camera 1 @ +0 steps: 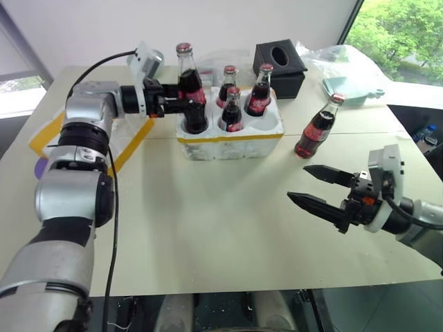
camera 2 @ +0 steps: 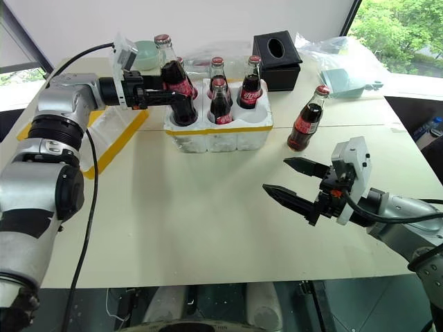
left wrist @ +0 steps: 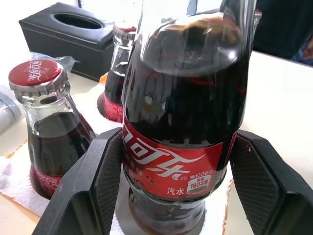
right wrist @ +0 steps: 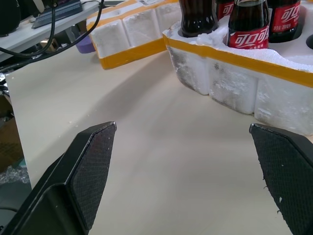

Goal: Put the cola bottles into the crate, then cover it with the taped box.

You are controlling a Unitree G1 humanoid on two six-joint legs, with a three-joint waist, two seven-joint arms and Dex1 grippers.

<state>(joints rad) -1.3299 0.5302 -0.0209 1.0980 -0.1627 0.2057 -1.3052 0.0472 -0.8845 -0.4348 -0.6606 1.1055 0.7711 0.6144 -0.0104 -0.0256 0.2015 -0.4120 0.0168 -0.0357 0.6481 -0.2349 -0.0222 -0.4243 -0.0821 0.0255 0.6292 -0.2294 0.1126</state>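
Note:
The white styrofoam crate (camera 1: 232,144) with a yellow tape band stands at the table's far middle, with several cola bottles upright in its wells. My left gripper (camera 1: 188,104) reaches in level from the left and is shut on the front-left cola bottle (camera 1: 188,83); the left wrist view has its fingers (left wrist: 100,181) against both sides of the red label, the bottle's base down in the well. One more cola bottle (camera 1: 317,128) stands on the table right of the crate. My right gripper (camera 1: 297,182) hovers open and empty nearer the front right. The taped box (camera 1: 130,138) lies left of the crate, partly under my left arm.
A black tissue box (camera 1: 280,66) sits just behind the crate. A teal tray (camera 1: 349,90) and clear plastic bags lie at the far right. A purple plate (camera 1: 40,166) peeks out by the table's left edge. Bare tabletop (camera 1: 208,221) stretches in front of the crate.

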